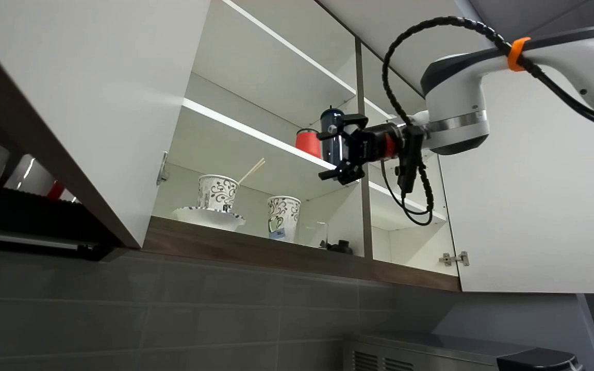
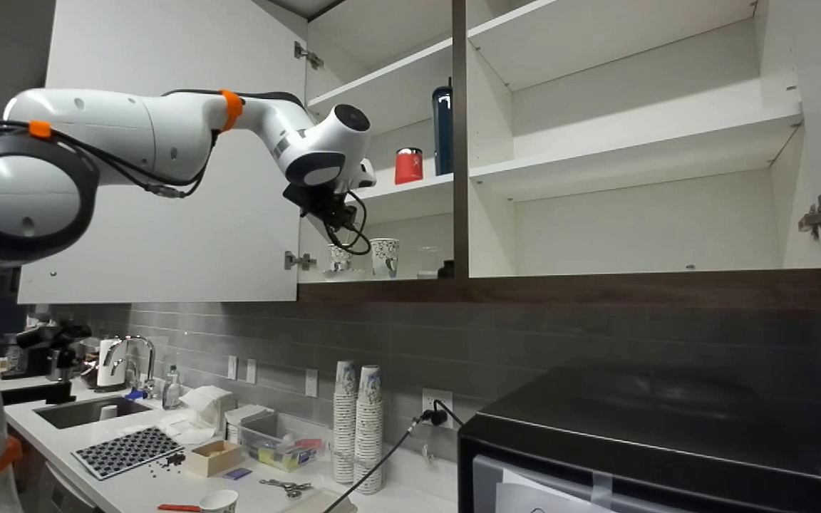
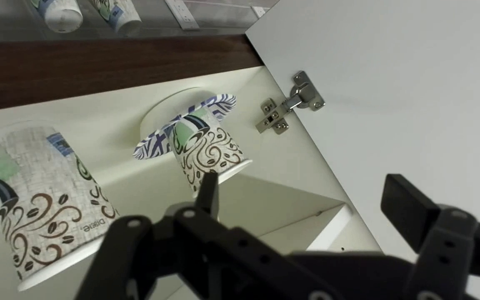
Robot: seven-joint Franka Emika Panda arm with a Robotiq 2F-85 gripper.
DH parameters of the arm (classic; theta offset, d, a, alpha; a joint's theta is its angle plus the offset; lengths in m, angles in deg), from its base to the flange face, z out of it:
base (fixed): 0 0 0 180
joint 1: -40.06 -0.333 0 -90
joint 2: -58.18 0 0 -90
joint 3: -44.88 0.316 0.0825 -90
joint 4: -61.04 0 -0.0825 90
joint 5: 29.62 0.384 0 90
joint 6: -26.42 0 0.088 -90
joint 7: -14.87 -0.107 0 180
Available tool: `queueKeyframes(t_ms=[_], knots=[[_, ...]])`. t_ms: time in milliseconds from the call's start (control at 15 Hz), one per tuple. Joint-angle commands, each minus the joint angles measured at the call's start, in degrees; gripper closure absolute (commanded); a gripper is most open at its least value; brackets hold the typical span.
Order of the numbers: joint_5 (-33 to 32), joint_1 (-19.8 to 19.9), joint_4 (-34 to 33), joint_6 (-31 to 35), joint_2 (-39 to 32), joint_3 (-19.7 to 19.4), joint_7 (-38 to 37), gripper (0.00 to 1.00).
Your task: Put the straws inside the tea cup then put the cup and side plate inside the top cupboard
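The tea cup [image 1: 217, 192], white with a dark swirl pattern, stands upright on the side plate [image 1: 205, 218] on the bottom shelf of the open top cupboard [image 1: 256, 245]. Pale straws [image 1: 251, 171] stick out above its rim and lean to one side. In the wrist view the cup [image 3: 206, 146] and the plate's blue-and-white rim [image 3: 225, 105] show near the cupboard's hinge; the straws are hidden there. My gripper [image 1: 326, 155] is open and empty, in front of the cupboard, higher than the cup and apart from it. Its fingers [image 3: 306, 200] are wide apart. In an exterior view the wrist hides them.
A taller patterned beaker [image 1: 283, 219] stands beside the cup, with a clear glass [image 1: 313, 234] and a dark object [image 1: 340, 247] further along. A red tumbler [image 2: 408, 165] and dark blue bottle [image 2: 442, 132] stand on the shelf above. An open door [image 3: 369, 83] borders the cupboard.
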Motion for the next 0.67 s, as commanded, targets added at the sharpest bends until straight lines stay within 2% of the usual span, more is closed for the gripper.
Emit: queueKeyframes(t_ms=[0, 267, 600], knots=[[3.17, -1.93, 13.8, 0.12, 10.33, -4.51, 7.52, 0.0], [1.82, -1.36, 25.12, 0.86, 19.47, -6.52, 10.68, 0.0], [-4.13, 0.33, 33.03, -1.58, 26.94, -6.87, 6.66, 0.0]])
